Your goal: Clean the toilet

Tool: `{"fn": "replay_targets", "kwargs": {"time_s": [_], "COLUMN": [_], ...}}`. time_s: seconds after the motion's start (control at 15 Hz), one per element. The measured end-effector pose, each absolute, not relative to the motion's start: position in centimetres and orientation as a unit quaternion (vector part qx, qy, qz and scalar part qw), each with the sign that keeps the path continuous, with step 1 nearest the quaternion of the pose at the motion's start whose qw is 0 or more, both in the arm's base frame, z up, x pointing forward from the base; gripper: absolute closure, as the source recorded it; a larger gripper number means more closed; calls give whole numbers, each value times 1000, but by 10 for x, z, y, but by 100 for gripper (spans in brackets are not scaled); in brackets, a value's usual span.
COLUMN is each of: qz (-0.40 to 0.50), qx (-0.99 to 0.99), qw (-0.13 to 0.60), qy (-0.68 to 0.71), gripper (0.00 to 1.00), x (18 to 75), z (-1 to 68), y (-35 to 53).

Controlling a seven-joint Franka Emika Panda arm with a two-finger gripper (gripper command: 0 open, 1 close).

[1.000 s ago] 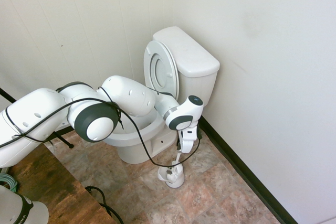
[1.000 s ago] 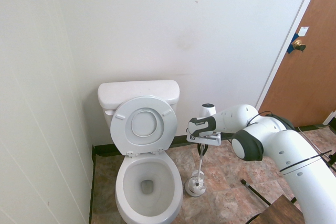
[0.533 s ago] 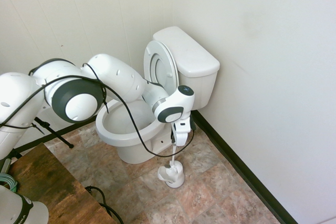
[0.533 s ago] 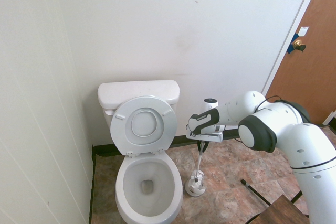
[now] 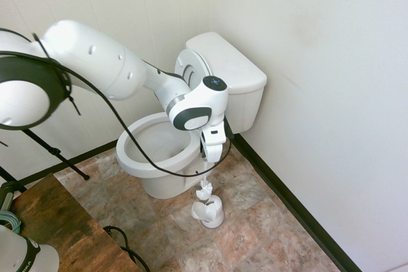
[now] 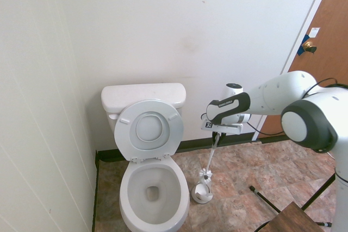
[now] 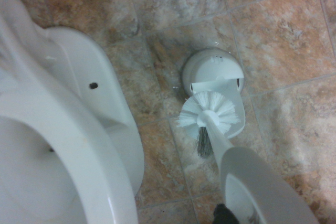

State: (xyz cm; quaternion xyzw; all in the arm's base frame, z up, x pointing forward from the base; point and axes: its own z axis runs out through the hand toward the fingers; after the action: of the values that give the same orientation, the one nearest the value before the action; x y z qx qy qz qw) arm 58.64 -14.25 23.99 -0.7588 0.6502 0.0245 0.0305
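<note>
The toilet (image 5: 159, 157) is glossy white, with its lid and seat (image 6: 149, 130) tipped up against the tank (image 5: 229, 65) and the bowl (image 6: 152, 191) open. My gripper (image 5: 212, 155) hangs beside the bowl's right flank, shut on the thin handle of a white toilet brush (image 6: 211, 156). The bristle head (image 7: 208, 113) hovers just above its small white holder (image 7: 212, 72), clear of the cup. In the second exterior view the gripper (image 6: 218, 133) is right of the bowl, about level with the raised seat.
The brush holder (image 5: 209, 213) stands on the tiled floor between the toilet's pedestal and the black baseboard (image 5: 287, 205). A brown door (image 6: 321, 74) is at the right. A wooden surface (image 5: 57, 227) lies near the camera.
The arm has risen and swung up. It has drawn the brush up, and the head has come out of the holder and now hangs just above it.
</note>
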Motion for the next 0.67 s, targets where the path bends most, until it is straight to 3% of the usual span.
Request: {"fn": "replay_targets", "kwargs": {"time_s": [0.67], "qz": [-51], "qx": [-828], "qw": [51], "qy": [556], "gripper": [100], "x": [512], "z": [395], "y": [39]}}
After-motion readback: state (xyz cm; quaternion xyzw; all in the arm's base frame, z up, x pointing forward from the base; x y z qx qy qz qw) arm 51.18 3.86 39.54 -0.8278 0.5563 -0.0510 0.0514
